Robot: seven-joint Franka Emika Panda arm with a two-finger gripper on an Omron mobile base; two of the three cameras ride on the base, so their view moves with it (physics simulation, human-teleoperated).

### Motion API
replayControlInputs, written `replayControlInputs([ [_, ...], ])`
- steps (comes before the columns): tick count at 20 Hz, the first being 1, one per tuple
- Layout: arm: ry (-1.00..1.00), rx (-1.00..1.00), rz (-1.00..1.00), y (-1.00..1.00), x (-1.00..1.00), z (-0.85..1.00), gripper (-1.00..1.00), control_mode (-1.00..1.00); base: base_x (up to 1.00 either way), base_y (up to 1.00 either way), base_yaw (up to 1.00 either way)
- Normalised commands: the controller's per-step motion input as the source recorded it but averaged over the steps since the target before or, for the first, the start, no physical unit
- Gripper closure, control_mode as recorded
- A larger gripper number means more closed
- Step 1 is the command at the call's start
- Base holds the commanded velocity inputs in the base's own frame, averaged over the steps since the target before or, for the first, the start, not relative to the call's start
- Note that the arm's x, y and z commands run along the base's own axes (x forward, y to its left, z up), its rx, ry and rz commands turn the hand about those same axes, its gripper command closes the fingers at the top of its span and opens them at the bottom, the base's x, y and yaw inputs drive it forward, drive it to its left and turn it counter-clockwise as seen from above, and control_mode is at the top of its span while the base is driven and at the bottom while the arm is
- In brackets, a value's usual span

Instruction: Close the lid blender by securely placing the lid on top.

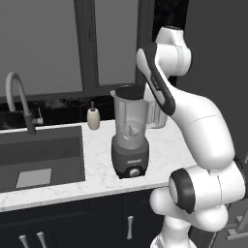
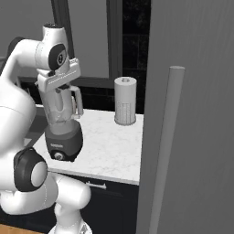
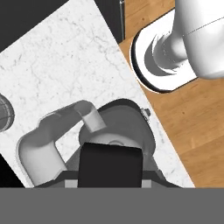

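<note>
Lid [image 1: 130, 91] sits on blender [image 1: 130, 140] mouth, under gripper [image 3: 110, 177]; finger spread impossible to tell.

Blender [image 2: 63, 137] on marble counter [image 2: 114, 146], dark base with front knob, jar top hidden behind arm's hand. White ribbed canister [image 2: 125, 101] upright further back, well apart. Grey door panel [image 2: 192, 114] at right.

The arm bends high, wrist turned down, the gripper [image 3: 110, 168] pointing straight down, its opening hidden.
</note>
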Motion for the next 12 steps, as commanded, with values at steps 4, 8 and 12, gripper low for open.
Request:
replayControlInputs([
  [4,0.10,-0.05,-0.10,0.11,0.00,-0.31,-1.00,-1.00,0.00,0.00,0.00],
  [8,0.07,-0.04,-0.10,0.03,-0.07,-0.25,-1.00,-1.00,0.00,0.00,0.00],
  [12,0.03,-0.01,-0.13,0.00,-0.25,-0.15,-1.00,-1.00,0.00,0.00,0.00],
])
